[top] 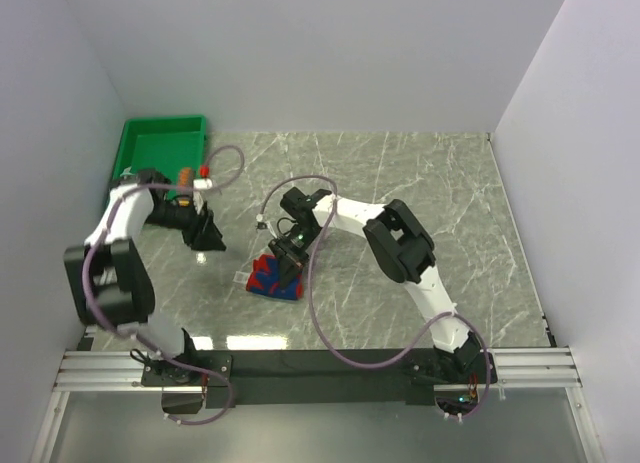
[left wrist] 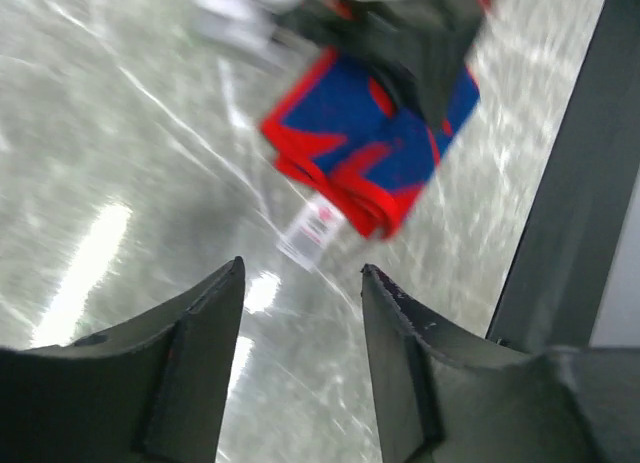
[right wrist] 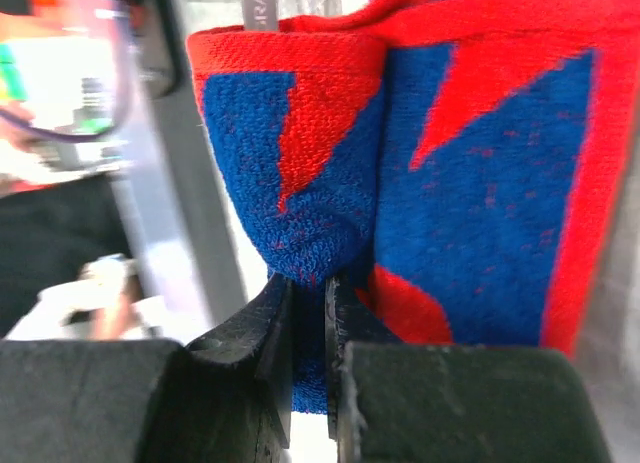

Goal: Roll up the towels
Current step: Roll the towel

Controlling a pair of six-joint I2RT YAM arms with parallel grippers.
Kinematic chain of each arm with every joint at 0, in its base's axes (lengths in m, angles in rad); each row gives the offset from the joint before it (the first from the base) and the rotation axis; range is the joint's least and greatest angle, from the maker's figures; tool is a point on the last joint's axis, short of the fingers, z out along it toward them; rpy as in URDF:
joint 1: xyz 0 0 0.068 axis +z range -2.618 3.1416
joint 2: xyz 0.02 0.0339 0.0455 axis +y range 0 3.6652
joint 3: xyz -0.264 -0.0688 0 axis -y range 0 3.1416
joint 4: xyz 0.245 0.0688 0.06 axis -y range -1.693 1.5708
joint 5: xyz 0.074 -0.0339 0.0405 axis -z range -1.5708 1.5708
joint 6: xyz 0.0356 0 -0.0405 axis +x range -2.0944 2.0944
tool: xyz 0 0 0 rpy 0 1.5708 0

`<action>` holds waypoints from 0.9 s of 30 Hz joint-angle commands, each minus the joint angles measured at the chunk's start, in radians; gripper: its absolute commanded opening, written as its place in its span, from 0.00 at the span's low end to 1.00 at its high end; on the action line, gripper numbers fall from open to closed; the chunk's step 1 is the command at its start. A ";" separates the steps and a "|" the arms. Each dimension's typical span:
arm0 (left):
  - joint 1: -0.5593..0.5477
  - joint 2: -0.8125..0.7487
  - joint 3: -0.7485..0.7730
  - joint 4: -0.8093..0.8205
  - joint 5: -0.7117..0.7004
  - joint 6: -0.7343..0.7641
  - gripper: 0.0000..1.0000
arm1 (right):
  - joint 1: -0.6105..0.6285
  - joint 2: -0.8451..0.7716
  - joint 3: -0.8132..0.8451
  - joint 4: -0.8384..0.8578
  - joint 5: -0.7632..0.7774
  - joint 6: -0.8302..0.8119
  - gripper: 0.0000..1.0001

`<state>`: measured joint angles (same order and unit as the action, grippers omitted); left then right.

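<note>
Right end effector (right wrist: 308, 288) deep in towel (right wrist: 480, 183)

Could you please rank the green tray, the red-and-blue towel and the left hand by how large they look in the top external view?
1. green tray, clearly largest.
2. red-and-blue towel and left hand: about alike. The right hand covers part of the towel, so I won't rank them.

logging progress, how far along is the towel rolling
A finished roll is in view. In hand: the right fingers pinch a fold of the red-and-blue patterned cloth towel, which is partly folded. The left fingers are open and empty. Remaining: finishing this roll.
</note>
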<state>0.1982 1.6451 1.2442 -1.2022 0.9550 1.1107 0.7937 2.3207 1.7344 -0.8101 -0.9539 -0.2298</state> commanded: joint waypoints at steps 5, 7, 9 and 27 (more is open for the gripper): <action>-0.172 -0.398 -0.319 0.188 -0.269 0.119 0.58 | -0.028 0.219 0.123 -0.256 -0.089 -0.049 0.00; -0.277 -0.506 -0.414 0.274 -0.326 0.136 0.60 | -0.036 0.264 0.167 -0.284 -0.108 -0.066 0.00; -0.350 -0.557 -0.484 0.353 -0.378 0.129 0.64 | -0.040 0.293 0.200 -0.328 -0.118 -0.081 0.00; -0.749 -0.294 -0.488 0.609 -0.470 0.118 0.63 | -0.071 0.344 0.257 -0.333 -0.095 -0.060 0.03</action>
<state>-0.5293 1.3098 0.7223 -0.6579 0.4892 1.2148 0.7280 2.6019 1.9919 -1.1732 -1.2312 -0.2584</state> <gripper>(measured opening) 0.629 0.169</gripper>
